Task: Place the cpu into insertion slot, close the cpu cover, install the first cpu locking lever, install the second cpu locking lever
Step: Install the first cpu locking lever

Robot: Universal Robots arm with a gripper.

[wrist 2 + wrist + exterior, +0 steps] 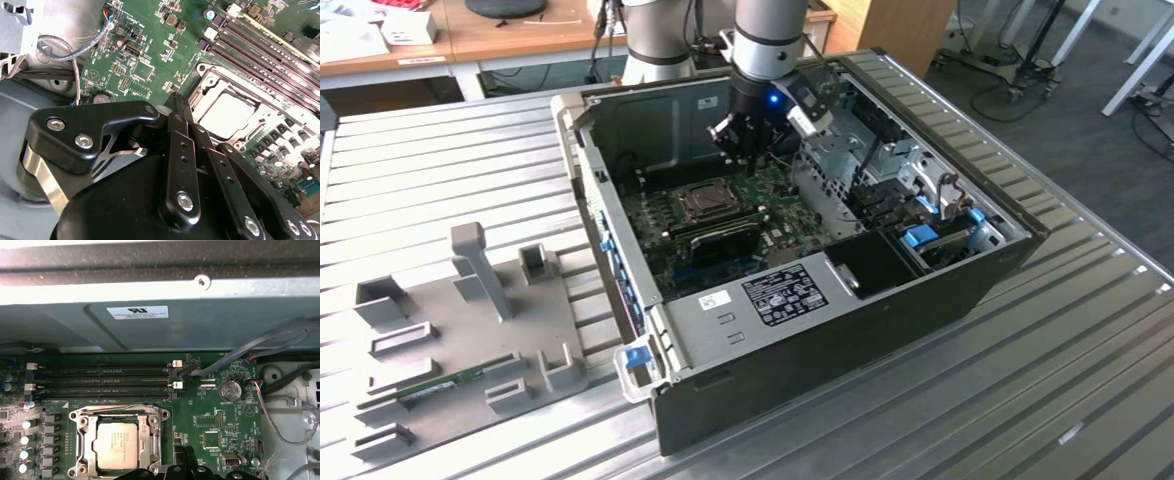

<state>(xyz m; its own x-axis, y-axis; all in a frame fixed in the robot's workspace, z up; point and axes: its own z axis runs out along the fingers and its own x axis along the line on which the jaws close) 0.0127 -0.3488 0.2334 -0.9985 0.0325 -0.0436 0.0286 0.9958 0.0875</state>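
**Exterior view: arm inside the open case, chip seated under its frame**

Exterior view gives you the big picture: a ribbed silver metal table point(440, 160) carries the open black computer tower case point(854, 330), lying on its side with the green motherboard point(707, 250) facing up. Wooden desks point(494, 35) and a grey office floor lie beyond the table. Toward the exterior view's left, a flat grey fixture plate with upright blocks point(467, 320) rests on the table, close beside the case.

You will find the grey and silver robot arm point(767, 35) reaching down into the case, with its black gripper point(744, 140) hanging above the board, near the square dark insertion slot ringed by silver metal point(707, 203) and toward the case's back wall from it.

Both wrist views show you the slot from closer. The small flat square cpu with its pale silver-tan face point(116, 445) lies seated in the socket, and the thin silver metal cpu cover with a square window point(86, 440) lies flat around it, the chip showing through the window. Long narrow black memory slots point(100, 382) run just beside the socket.

In the second wrist view, the gripper's black fingers point(182, 150) look drawn together, tips pointing toward the near edge of the cover, with nothing held between them. You cannot tell whether the tips touch the frame or hover just over it.
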